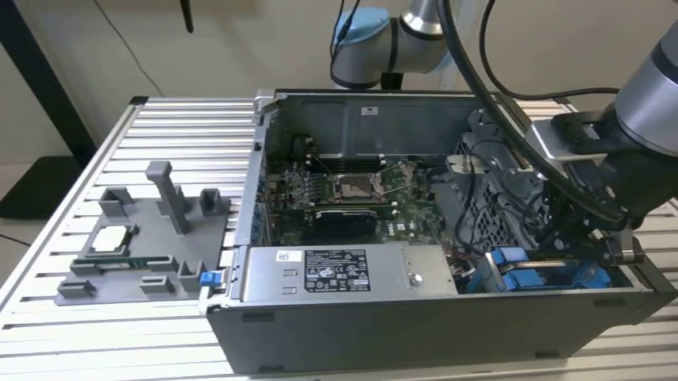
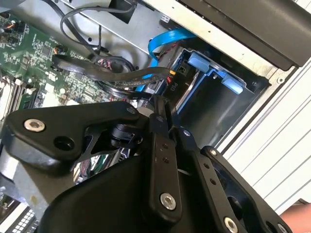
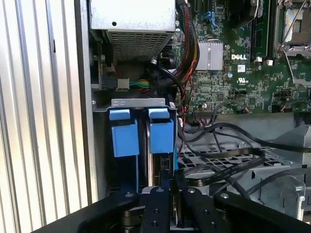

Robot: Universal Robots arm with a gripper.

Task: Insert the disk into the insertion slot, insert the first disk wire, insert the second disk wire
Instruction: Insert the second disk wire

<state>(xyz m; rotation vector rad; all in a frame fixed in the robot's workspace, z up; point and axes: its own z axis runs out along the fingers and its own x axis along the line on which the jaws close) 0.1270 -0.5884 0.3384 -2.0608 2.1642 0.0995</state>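
The disk sits in the insertion slot [image 3: 138, 103] of the grey drive cage, and its blue carrier [image 3: 161, 136] shows next to a second blue carrier [image 3: 125, 138]. In the exterior view the blue carriers [image 1: 525, 278] lie at the case's front corner, on the exterior view's right. My gripper [image 3: 169, 178] reaches down into the cage behind the disk. Its fingers are shut on a black wire connector [image 3: 165, 163] at the disk's rear edge. In the second wrist view the gripper [image 2: 163, 109] meets the black connector [image 2: 171, 83], and a blue flat cable [image 2: 167, 39] curves just above.
Black cables [image 3: 228, 155] loop over the cage beside the gripper. The motherboard [image 1: 350, 190] fills the case floor, with the grey power-supply box [image 1: 339, 274] in front. A grey fixture [image 1: 148, 238] with parts stands on the slatted table at the exterior view's left.
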